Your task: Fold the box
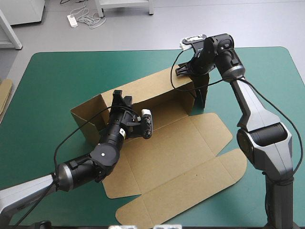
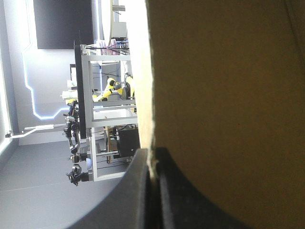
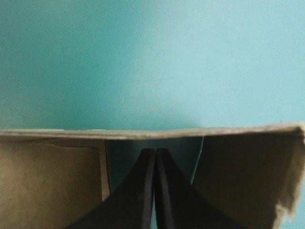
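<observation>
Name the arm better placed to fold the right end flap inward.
Right, probably: the right gripper sits at that flap; the left gripper is shut on the box, farther along its wall.

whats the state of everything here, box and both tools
box: partly folded, far wall and left end wall raised, near flaps flat on the table
left tool: shut on the box, pinching a raised wall's edge
right tool: shut, by the far wall's top edge, no board seen in its grip
</observation>
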